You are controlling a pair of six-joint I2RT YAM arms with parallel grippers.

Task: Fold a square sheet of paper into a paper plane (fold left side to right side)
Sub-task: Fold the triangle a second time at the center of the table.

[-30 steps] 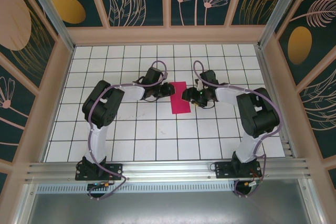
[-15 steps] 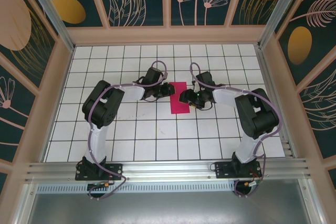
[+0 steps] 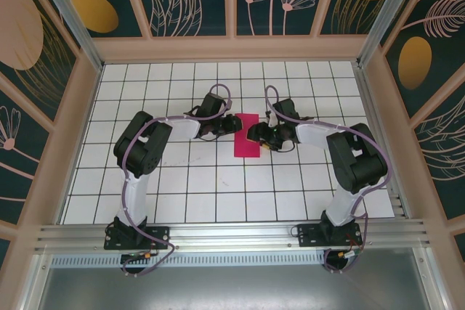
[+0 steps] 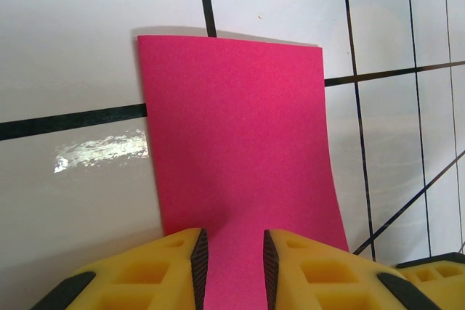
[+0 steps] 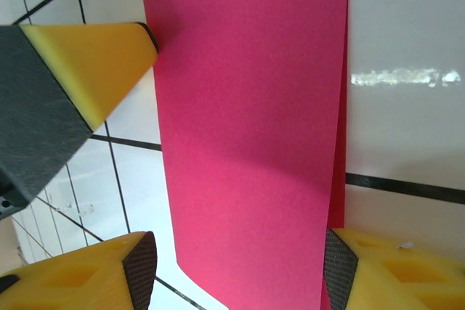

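Observation:
The square sheet of paper [image 3: 245, 143] is magenta-pink and lies on the white tiles folded into a narrow upright rectangle; a paper plane is out of view. My left gripper [image 3: 234, 124] rests on its upper left part. In the left wrist view the paper [image 4: 240, 143] runs flat under the left gripper [image 4: 231, 241], whose jaws stand a little apart. My right gripper [image 3: 254, 136] is open at the paper's right edge. In the right wrist view the right gripper [image 5: 238, 252] straddles the paper [image 5: 247, 121], the top layer slightly raised and the lower layer peeking out at the right.
White tiled floor [image 3: 218, 186] with black grid lines surrounds the paper. Wooden walls [image 3: 232, 49] with patterned panels close the cell on three sides. A yellow finger of the left gripper [image 5: 94, 63] shows at the upper left of the right wrist view.
My right gripper has slid a little to the left, over the paper's right edge. The left gripper has stayed where it was, and the paper's lower end has shifted a little to the left.

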